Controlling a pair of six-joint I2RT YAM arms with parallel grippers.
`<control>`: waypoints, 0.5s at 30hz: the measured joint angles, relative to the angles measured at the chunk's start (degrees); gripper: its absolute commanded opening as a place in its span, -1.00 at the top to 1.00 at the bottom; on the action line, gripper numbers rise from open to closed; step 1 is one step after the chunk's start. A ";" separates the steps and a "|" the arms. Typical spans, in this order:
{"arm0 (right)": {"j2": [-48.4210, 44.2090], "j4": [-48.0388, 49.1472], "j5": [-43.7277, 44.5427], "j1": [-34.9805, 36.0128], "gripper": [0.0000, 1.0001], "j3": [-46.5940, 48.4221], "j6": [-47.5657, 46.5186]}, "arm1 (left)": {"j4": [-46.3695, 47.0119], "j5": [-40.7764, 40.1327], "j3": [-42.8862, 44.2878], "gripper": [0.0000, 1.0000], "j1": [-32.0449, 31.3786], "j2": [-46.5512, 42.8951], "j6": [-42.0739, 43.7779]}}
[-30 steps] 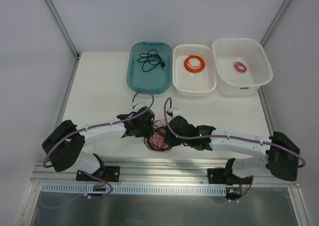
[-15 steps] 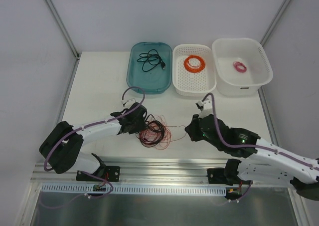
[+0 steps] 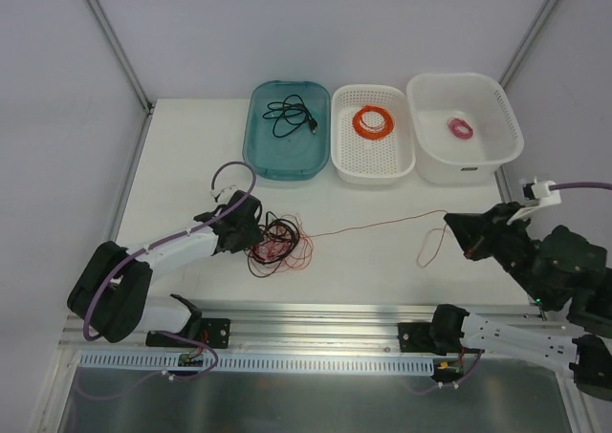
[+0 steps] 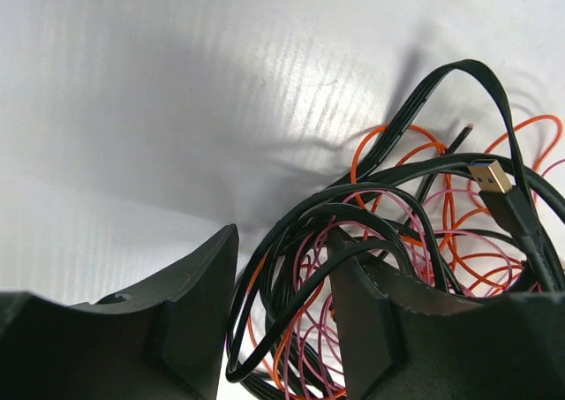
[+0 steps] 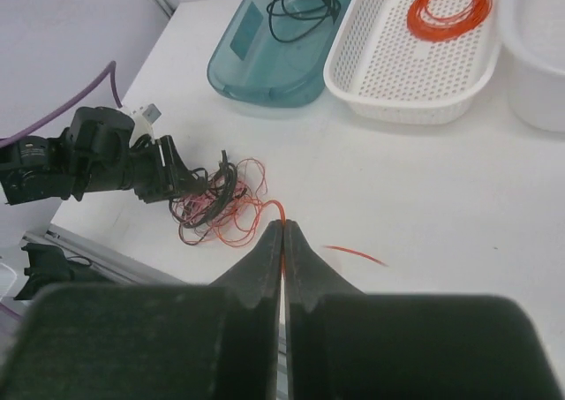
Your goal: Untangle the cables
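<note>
Pale walls and metal frame posts close in a white desk [image 3: 191,165]. Along its far edge stand a translucent teal tray [image 3: 263,158] with a loose black cable [image 3: 290,116] in it, a white perforated basket [image 3: 375,162] with a neat orange ring coil [image 3: 358,119], and a white tub [image 3: 469,171] with a small pink ring coil [image 3: 453,125].

Near the front left lies the tangled clump of cables [image 3: 277,245], with the left gripper [image 3: 251,234] at its left side. From the clump a thin orange-red wire [image 3: 382,224] runs straight across the desk to the right gripper [image 3: 449,223], well apart from the clump, and a slack loop hangs just below it.

Only the left wrist view resolves the clump: a thicker black cord [image 4: 424,91] ending in a gold USB plug [image 4: 490,175], looped over a thin pinkish-red wire [image 4: 415,215] and orange strands. There the left gripper [image 4: 282,329] has its jaws partly apart with cord and strands between; I cannot tell whether they press on them.

The right wrist view most clearly shows the right gripper [image 5: 282,241] pressed together, pinching the orange-red wire, with the clump [image 5: 212,206] beyond.
</note>
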 measured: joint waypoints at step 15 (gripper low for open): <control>3.74 -9.46 2.12 0.15 0.99 29.55 -12.37 | -0.31 -0.68 2.73 0.06 5.29 4.11 3.52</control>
